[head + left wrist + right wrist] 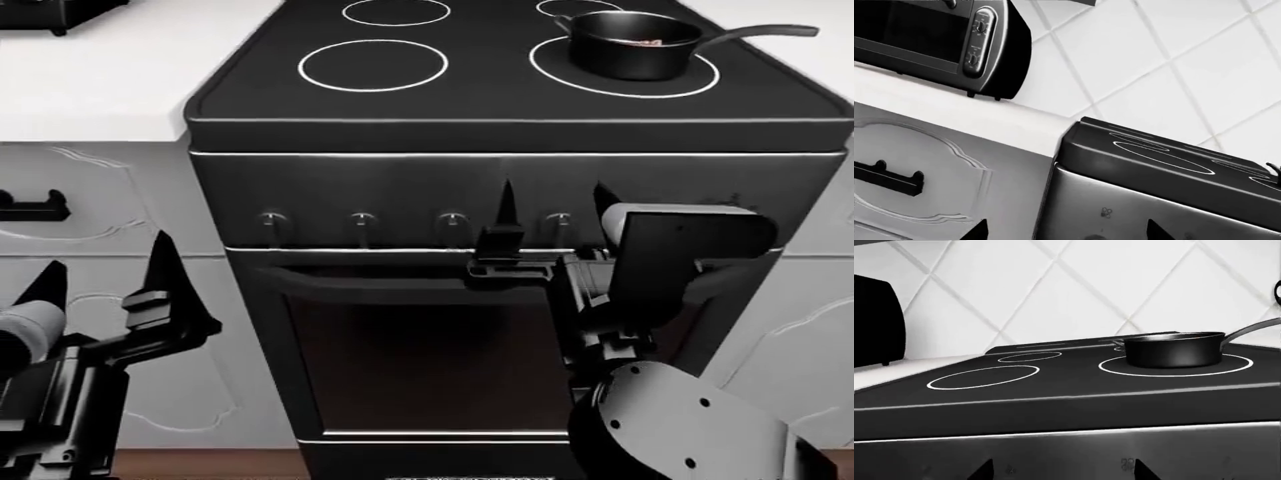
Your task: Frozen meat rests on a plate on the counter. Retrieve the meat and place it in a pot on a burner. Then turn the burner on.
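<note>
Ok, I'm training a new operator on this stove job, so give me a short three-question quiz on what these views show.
1. True or false: the pot stands on the large burner ring at the stove's front right.
2. Multiple choice: where is the meat? A) on a plate B) inside the pot C) in the right gripper
3. Fill in: the right gripper is raised in front of the row of ____ on the stove front.

Key: 1 true. 2 B, a reddish bit shows inside the pot in the head view. 3 knobs.
</note>
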Motion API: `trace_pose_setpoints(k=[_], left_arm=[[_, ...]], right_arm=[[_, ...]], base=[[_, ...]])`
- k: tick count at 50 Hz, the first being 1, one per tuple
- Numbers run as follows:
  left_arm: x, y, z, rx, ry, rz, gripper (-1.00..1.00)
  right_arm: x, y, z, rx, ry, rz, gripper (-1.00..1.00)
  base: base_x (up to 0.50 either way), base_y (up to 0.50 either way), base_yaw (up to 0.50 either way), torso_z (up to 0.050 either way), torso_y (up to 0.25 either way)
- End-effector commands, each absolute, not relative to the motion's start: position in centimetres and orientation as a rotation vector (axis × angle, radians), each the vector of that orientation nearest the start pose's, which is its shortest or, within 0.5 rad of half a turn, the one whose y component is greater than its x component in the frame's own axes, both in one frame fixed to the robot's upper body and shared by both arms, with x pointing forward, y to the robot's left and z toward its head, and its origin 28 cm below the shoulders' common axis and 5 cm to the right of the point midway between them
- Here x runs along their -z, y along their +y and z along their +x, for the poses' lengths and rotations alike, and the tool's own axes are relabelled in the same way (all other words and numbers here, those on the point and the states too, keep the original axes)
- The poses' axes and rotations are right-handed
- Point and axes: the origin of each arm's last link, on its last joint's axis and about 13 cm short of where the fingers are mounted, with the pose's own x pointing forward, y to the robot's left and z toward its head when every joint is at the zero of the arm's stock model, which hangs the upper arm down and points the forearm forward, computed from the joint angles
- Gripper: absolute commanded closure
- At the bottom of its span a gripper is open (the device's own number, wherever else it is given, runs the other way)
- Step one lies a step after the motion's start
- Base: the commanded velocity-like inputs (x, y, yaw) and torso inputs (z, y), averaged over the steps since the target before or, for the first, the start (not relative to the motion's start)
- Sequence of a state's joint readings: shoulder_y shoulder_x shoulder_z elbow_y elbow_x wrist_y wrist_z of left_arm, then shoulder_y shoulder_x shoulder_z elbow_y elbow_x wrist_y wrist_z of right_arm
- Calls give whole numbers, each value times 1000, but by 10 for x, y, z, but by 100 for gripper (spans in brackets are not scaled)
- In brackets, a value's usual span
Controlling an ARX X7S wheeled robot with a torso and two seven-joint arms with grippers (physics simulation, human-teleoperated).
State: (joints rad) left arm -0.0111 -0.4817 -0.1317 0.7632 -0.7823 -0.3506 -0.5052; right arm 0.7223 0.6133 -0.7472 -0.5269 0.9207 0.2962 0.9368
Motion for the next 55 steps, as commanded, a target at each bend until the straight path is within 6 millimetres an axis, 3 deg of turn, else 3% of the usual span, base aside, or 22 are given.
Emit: trace_pose_setpoints(k=[1,40,55], left_arm=[[-165,257,180,-119,-294,-246,-100],[-160,256,182,-114,-283,-247,-100],[-153,258,180,-78,-330,-336,-100]], right_arm=[[-186,-66,241,-66,-183,102,-100],[-182,-74,247,-18,-163,90,-100],[-190,-81,254,0,-159,24,-100]], base=[[0,0,0,-50,16],[0,0,0,-50,14],[0,0,0,-7,0]])
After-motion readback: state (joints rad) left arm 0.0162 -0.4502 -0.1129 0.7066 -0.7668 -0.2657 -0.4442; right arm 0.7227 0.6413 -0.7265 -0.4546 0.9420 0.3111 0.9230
